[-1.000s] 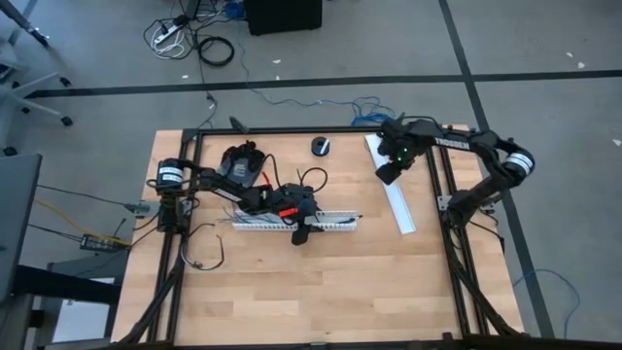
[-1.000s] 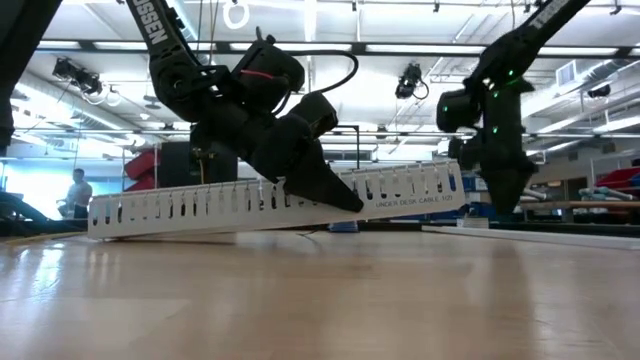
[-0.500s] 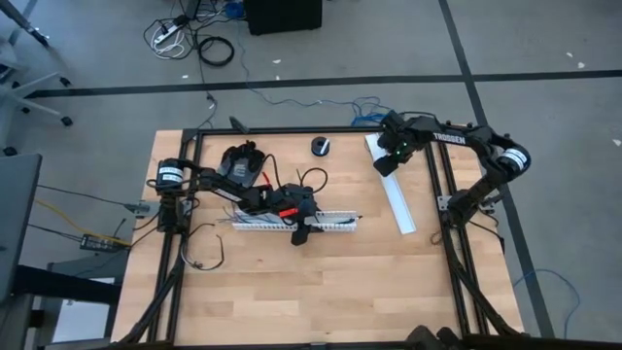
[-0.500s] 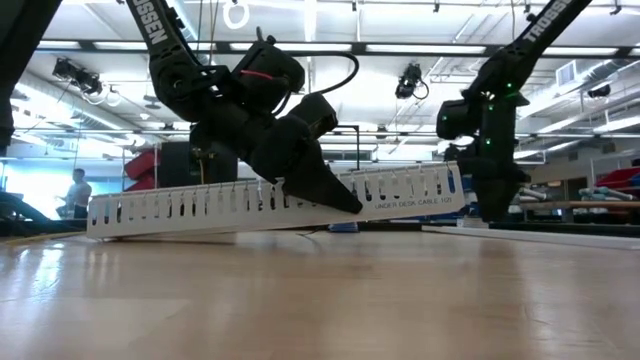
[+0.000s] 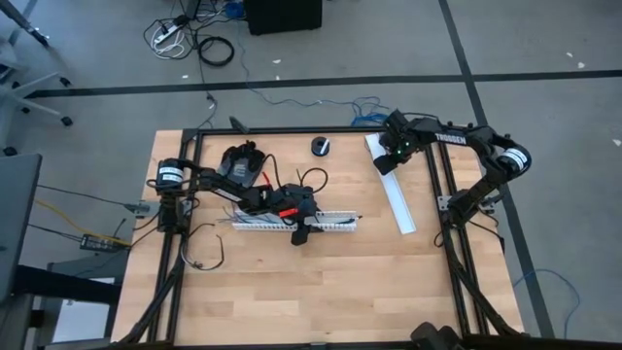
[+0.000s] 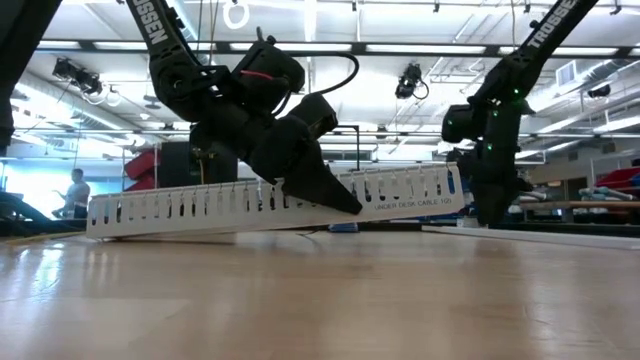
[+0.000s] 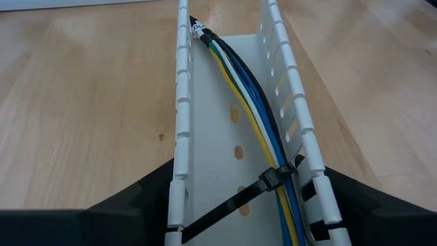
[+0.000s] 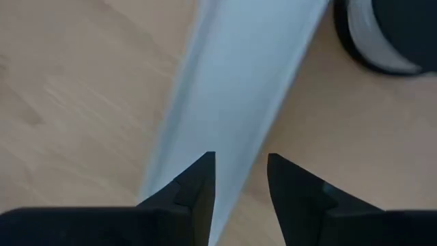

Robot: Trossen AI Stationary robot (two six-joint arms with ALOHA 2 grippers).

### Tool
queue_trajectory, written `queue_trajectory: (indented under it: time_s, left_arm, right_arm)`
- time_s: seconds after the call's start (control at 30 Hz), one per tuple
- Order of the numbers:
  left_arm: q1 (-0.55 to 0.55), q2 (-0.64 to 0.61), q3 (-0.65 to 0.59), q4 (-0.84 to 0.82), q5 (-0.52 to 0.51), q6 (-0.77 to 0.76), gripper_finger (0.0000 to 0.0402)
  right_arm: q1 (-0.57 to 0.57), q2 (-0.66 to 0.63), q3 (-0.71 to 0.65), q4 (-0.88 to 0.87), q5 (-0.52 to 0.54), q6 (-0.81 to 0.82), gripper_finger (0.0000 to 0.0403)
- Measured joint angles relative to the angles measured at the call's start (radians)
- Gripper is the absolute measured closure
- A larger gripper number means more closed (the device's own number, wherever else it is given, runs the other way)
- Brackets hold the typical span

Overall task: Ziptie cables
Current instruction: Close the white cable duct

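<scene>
White plastic, slotted along both walls: that is the duct (image 7: 225, 130) lying near the middle of the table (image 5: 321, 292), and the left pincer (image 7: 239, 205) straddles it, one dark finger outside each wall, spread wide around the duct rather than pinching anything inside. Down in the channel lie the cables (image 7: 256, 116), a slim bundle of yellow, white, blue and black wires hugging one wall. A black ziptie (image 7: 263, 183) crosses them close to the fingers, its tail slanting off across the channel floor. At the far end of the duct a small white tie already gathers the bundle.

My guess is these wires are light and limp; they would sag or fan out if lifted by one strand, so the safe hold is on the whole bundle near a tie. The ziptie looks thin and slick, likely to slip unless taken squarely at its tail. The duct itself seems stiff but light, and from table level one end sits raised under the left arm.

Farther off, near the back right corner, the right pincer (image 8: 239, 179) hangs just above a flat white cover strip (image 8: 235, 82), fingers parted a little and holding nothing.
</scene>
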Motion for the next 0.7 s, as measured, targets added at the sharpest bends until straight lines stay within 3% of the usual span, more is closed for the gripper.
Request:
queue_trajectory:
  time_s: [0.27,0.47,0.7]
  left_arm:
    - [0.000,0.000,0.000,0.000,-0.002,0.000,0.0158]
    - [0.000,0.000,0.000,0.000,-0.002,-0.001,0.0158]
    - [0.000,0.000,0.000,0.002,-0.002,-0.002,0.0158]
  right_arm:
    - [-0.010,-0.003,-0.074,0.088,0.004,0.011,0.0284]
    - [-0.008,-0.005,-0.111,0.121,-0.005,0.030,0.0383]
    - [0.016,-0.030,-0.127,0.149,-0.038,0.053,0.0400]
